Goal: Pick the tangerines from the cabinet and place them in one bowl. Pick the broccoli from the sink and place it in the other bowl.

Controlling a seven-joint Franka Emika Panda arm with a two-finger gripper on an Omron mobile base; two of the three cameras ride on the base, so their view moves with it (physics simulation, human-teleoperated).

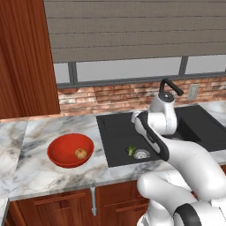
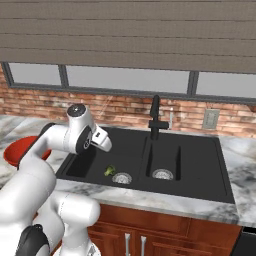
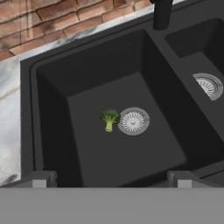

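The broccoli lies on the floor of the left basin of the black sink, just beside the silver drain. It also shows as a small green clump in both base views. My gripper hangs above the basin, open and empty, with its fingertips wide apart; the hand is over the sink's left part. On the counter left of the sink, the red bowl holds one small tan-brown round item. The reddish-brown cabinet rises at the far left.
A black faucet stands behind the divider between the two basins, with a brick backsplash and window behind. The right basin has its own drain. Marble counter surrounds the sink. Drawer fronts sit below.
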